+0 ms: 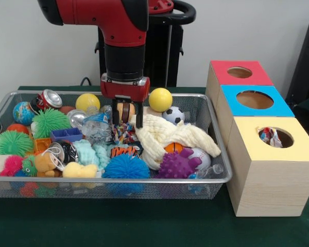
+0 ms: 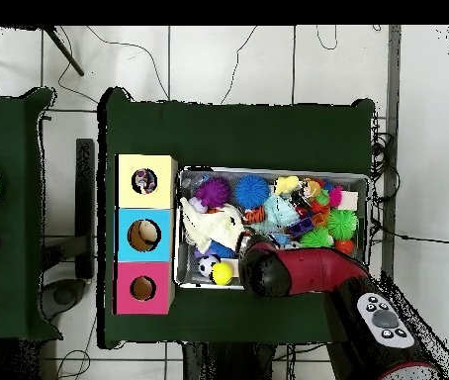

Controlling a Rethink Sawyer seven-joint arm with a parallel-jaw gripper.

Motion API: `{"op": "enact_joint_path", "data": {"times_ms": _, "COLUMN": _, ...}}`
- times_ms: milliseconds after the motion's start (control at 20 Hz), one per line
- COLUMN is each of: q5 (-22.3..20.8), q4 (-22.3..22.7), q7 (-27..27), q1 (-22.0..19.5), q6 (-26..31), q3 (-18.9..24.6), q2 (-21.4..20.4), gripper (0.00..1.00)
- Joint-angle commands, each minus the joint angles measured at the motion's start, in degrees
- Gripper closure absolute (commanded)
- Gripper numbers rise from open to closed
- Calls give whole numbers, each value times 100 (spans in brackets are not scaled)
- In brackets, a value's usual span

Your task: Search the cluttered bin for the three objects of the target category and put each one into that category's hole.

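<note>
The silver wire mesh bin (image 1: 219, 174) is full of toys; it also shows in the overhead view (image 2: 367, 180). My gripper (image 1: 127, 117) hangs open low over the bin's middle, with a tan round toy (image 1: 125, 109) showing between its fingers (image 1: 115, 114). Just below the tips lies a small multicoloured printed fabric piece (image 1: 124, 135), beside the plain cream cloth (image 1: 167, 136). Another printed piece (image 1: 269, 136) sticks out of the round hole (image 1: 283, 138) in the yellow-topped cube (image 1: 278, 154). In the overhead view my arm (image 2: 298, 272) hides the gripper; the yellow cube's hole (image 2: 145, 181) holds something patterned.
The blue-topped cube (image 1: 255, 100) and the red-topped cube (image 1: 240, 73) stand behind the yellow one. Around the gripper lie a yellow ball (image 1: 160, 99), a soccer ball (image 1: 173, 115), a clear bottle (image 1: 96, 126), a purple spiky ball (image 1: 177, 165) and a blue spiky ball (image 1: 125, 167).
</note>
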Motion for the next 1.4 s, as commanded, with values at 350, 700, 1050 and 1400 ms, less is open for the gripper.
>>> {"op": "enact_joint_path", "data": {"times_ms": 350, "q5": -38, "q4": 405, "q7": -49, "q1": -137, "q6": 84, "q3": 575, "q2": 86, "gripper": 0}}
{"op": "enact_joint_path", "data": {"times_ms": 700, "q5": -396, "q4": 250, "q7": 50, "q1": 93, "q6": -264, "q3": 95, "q2": 243, "gripper": 0}}
{"op": "enact_joint_path", "data": {"times_ms": 1050, "q5": -569, "q4": -64, "q7": 174, "q1": 342, "q6": -400, "q3": -282, "q2": 306, "gripper": 0}}
{"op": "enact_joint_path", "data": {"times_ms": 1400, "q5": -554, "q4": -290, "q7": 64, "q1": 459, "q6": -147, "q3": -305, "q2": 104, "gripper": 0}}
